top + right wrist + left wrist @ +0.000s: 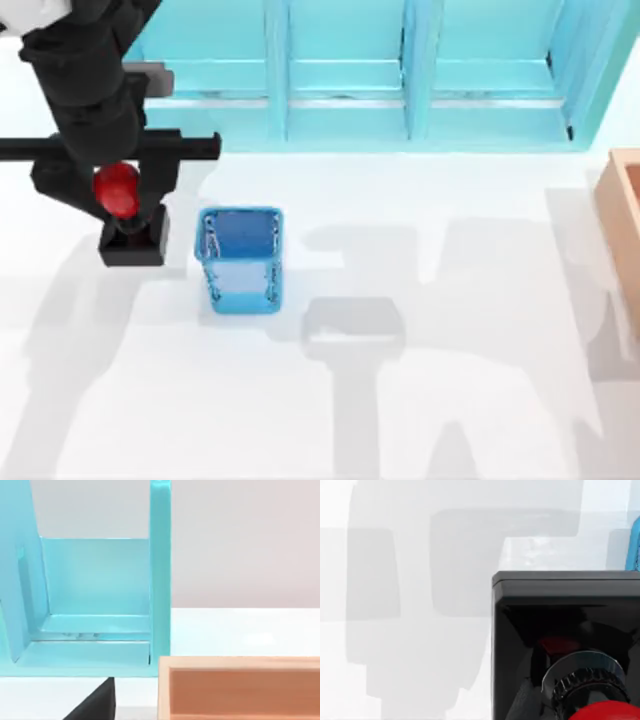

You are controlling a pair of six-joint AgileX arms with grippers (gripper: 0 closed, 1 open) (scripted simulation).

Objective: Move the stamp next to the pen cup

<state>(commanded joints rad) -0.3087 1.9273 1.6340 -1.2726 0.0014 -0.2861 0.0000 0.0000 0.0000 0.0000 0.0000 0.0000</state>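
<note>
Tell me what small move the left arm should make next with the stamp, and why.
Probably keep the left claw shut and bring the stamp further toward the front and a little right, beside the pen cup. The stamp still appears to be held slightly above the table just left of the pen cup, a narrow gap apart, so the placing doesn't look done yet.

This is a rendered, office-like desk scene rather than a lived-in room: a plain white desk [450, 420] carries stationery, namely a blue translucent pen cup [240, 258] and, just beside it, a small stamp [128, 222] with a black block base and a red knob. Along the far edge stands a large turquoise shelf unit [400, 70] with open compartments, like a document organiser, and at the desk's right edge sits a light wooden box [622, 215]. The flat, unmarked surfaces and the bare pale wall [250, 540] behind the shelf give it a simulated look.
</note>
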